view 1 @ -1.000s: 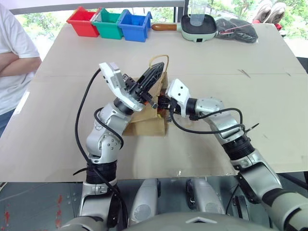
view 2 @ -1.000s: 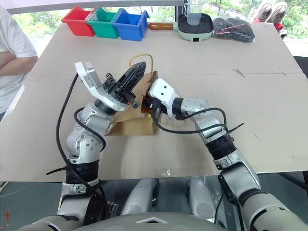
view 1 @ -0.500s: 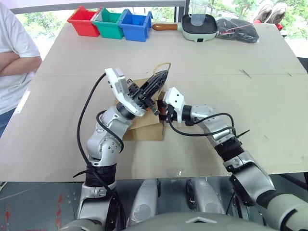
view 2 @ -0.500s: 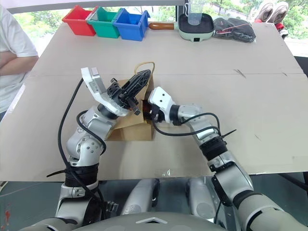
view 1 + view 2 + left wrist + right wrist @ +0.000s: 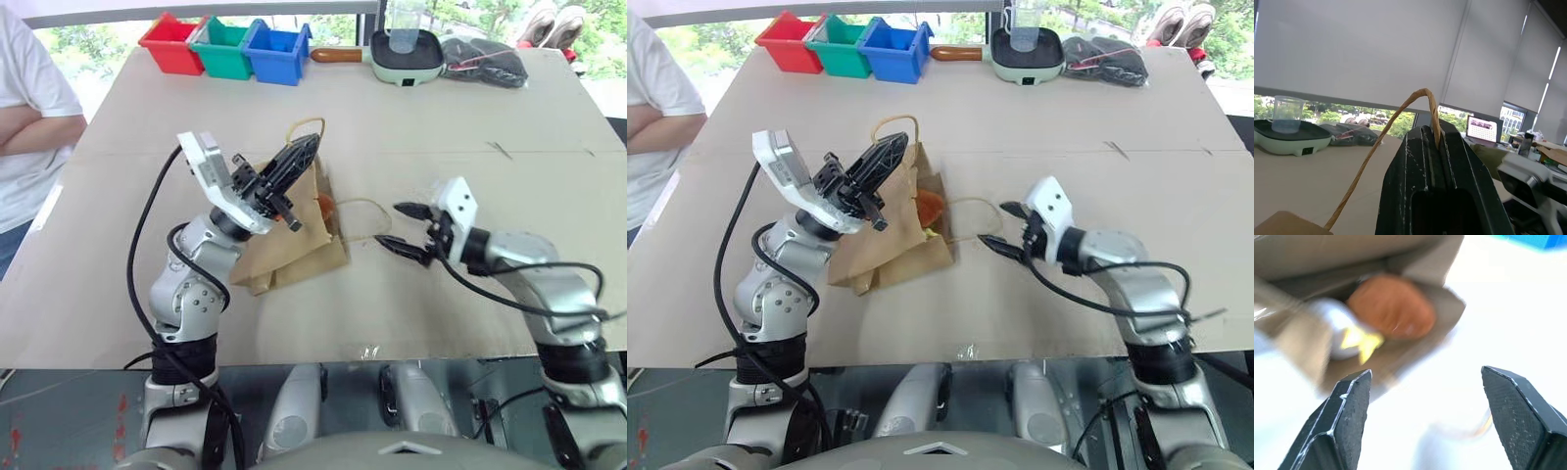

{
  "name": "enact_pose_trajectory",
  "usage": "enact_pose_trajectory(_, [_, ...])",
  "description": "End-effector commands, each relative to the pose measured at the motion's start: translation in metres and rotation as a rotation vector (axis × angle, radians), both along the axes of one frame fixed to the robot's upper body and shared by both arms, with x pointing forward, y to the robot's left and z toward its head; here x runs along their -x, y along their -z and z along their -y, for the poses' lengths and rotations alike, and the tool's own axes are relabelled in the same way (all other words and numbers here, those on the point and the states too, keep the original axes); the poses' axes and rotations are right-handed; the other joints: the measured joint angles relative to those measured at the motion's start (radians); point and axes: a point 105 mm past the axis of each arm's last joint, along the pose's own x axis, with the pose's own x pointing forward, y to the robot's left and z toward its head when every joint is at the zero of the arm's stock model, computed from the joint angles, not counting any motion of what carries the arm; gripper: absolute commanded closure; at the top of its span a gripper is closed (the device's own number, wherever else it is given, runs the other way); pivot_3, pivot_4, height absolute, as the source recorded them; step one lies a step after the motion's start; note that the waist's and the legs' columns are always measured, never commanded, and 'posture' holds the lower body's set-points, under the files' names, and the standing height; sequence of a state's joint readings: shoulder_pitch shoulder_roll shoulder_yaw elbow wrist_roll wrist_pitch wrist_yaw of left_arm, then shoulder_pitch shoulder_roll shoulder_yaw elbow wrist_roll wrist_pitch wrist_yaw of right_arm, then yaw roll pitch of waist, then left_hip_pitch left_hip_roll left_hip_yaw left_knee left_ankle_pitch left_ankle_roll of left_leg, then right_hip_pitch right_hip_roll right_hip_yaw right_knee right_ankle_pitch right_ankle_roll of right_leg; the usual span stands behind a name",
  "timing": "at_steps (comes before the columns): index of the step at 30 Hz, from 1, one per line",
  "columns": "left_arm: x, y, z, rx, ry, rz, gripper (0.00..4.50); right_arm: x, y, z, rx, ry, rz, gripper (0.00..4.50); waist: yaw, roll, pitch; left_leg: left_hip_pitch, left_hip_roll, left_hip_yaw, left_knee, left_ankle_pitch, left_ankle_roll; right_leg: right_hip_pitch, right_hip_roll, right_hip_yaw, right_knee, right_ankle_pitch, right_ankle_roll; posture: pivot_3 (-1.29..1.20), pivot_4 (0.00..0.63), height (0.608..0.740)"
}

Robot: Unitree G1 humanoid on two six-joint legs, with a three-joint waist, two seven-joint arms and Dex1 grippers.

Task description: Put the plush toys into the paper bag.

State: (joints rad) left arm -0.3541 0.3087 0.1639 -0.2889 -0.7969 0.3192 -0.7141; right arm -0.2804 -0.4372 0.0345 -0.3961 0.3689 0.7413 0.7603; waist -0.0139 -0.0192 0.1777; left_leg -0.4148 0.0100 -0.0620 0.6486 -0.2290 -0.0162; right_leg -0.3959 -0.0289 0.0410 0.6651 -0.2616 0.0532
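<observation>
Paper bag (image 5: 294,240) lies on the counter (image 5: 490,117), mouth toward the right gripper (image 5: 404,228). Left gripper (image 5: 294,162) is raised above the bag, jaws pressed together, pinching one cord handle (image 5: 1400,115); the second handle (image 5: 364,206) lies flat on the counter. Brown plush toy (image 5: 1391,306) and white plush toy (image 5: 1337,328) sit inside the bag mouth, touching. Right gripper hangs near the mouth, jaws spread, holding nothing.
</observation>
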Motion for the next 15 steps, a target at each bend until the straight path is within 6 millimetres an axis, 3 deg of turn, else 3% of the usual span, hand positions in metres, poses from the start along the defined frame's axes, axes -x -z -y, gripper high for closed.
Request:
enact_pose_trajectory(1, [0.009,-0.024,-0.001,0.024,0.027,0.089,4.50,0.002,0.000,0.014,-0.082,0.119,-0.131,1.08,-0.001,0.000,0.000,0.000,0.000,0.000,0.000,0.000,0.000,0.000,0.000,0.001,0.000,0.000,0.000,0.00,0.150,0.740])
enact_pose_trajectory(6, [0.012,-0.028,0.003,0.013,0.062,0.094,4.50,-0.005,0.028,0.004,-0.260,0.202,-0.424,1.08,-0.004,0.000,0.000,0.001,0.001,0.000,0.000,0.000,0.000,0.000,0.002,0.001,0.000,0.000,0.000,0.00,0.150,0.740])
enact_pose_trajectory(15, [0.021,-0.022,0.006,-0.008,0.082,0.074,4.50,-0.055,0.009,-0.030,-0.588,0.155,-0.545,1.08,-0.006,0.001,0.000,0.000,0.001,0.000,0.000,0.000,0.000,0.000,0.002,0.000,0.000,0.000,0.000,0.00,0.150,0.740])
